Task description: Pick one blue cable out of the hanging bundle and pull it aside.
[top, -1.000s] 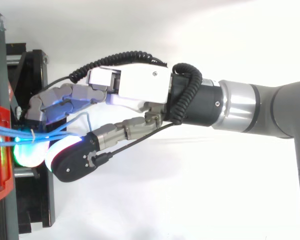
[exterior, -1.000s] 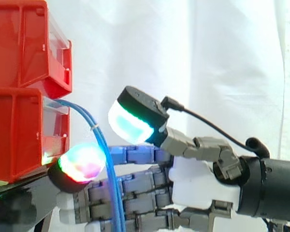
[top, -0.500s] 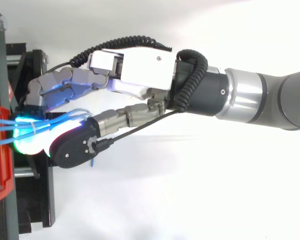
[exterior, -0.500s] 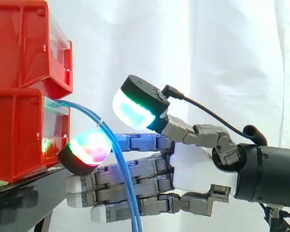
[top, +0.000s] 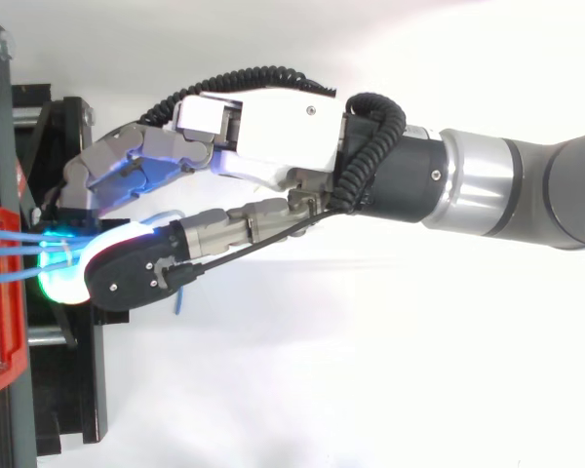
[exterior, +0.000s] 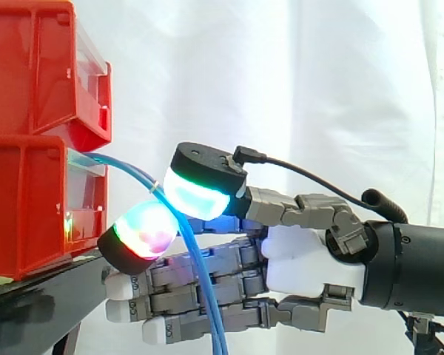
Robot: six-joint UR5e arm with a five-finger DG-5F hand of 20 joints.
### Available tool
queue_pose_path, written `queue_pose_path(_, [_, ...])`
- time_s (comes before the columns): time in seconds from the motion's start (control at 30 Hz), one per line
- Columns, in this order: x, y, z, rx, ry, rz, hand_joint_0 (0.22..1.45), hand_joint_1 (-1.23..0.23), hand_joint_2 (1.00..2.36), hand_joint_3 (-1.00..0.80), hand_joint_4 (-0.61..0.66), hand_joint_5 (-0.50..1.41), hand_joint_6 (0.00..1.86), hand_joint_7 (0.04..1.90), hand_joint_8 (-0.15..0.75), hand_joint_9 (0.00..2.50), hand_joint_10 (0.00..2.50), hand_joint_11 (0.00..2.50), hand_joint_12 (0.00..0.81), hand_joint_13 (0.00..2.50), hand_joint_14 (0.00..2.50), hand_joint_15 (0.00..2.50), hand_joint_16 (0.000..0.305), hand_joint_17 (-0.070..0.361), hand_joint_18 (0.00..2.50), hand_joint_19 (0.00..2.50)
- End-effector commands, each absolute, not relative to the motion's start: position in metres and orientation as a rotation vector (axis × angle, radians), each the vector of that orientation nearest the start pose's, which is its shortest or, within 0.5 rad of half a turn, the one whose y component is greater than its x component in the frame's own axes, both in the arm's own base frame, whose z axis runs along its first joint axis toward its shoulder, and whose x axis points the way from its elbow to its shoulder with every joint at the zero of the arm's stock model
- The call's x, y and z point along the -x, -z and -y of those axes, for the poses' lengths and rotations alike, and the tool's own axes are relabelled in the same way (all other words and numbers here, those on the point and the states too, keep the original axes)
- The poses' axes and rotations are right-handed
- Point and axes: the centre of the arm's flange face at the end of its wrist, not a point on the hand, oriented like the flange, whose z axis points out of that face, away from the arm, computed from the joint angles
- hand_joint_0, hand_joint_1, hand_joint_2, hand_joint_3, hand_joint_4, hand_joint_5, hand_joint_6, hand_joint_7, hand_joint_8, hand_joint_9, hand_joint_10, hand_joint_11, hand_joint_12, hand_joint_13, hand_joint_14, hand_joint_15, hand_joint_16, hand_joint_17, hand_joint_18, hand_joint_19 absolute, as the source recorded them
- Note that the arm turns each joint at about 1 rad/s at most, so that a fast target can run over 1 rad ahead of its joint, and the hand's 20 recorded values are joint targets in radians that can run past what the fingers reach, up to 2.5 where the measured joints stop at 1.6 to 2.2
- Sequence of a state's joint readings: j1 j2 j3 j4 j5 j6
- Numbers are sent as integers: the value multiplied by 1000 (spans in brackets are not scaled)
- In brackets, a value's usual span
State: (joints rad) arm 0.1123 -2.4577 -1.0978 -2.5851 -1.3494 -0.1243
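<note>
Your hand (exterior: 303, 266) is pinching the blue cable (exterior: 205, 296) between thumb and fingertip, near the lower red bin (exterior: 29, 207) it is hanging from. You are probably needing steady pressure while drawing it sideways slowly.

A white curtain (exterior: 318, 89) hangs in soft vertical folds behind the hand (exterior: 303, 270), brightly and evenly lit. Just ahead of the hand, two red bins (exterior: 22, 214) sit stacked on a black stand (exterior: 22, 314). Seen from above, a plain white floor (top: 370, 380) lies beneath the hand.
</note>
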Motion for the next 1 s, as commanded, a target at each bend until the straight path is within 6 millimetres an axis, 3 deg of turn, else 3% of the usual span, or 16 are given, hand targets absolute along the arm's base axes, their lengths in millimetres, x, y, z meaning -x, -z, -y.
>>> queue_pose_path(0.0, [-811, -190, 67, -1090, -1113, -1075, 574, -603, 1017, -199, 144, -147, 877, 813, 232, 680, 9, 288, 229, 446, 11, 214, 36, 81, 330, 371])
queue_pose_path(0.2, [-807, -201, 75, -1094, -1105, -1080, 567, -636, 1015, -274, 165, -143, 886, 786, 235, 707, 10, 290, 230, 453, 9, 222, 37, 83, 333, 375])
queue_pose_path(0.33, [-802, -211, 79, -1102, -1096, -1110, 536, -589, 1010, -390, 162, -130, 877, 798, 242, 732, 12, 289, 234, 464, 9, 222, 38, 86, 347, 382])
queue_pose_path(0.57, [-794, -223, 83, -1109, -1057, -1166, 530, -521, 1006, -427, 154, -115, 864, 840, 247, 772, 10, 282, 233, 483, 11, 216, 38, 87, 355, 384])
queue_pose_path(0.8, [-794, -223, 82, -1109, -1057, -1169, 570, -604, 1016, -213, 117, -108, 895, 937, 246, 804, 11, 319, 222, 540, 11, 270, 36, 82, 397, 387])
queue_pose_path(0.97, [-794, -223, 82, -1105, -1059, -1165, 601, -726, 1016, -149, 11, -133, 945, 792, 252, 753, 12, 350, 239, 541, 11, 274, 39, 88, 435, 370])
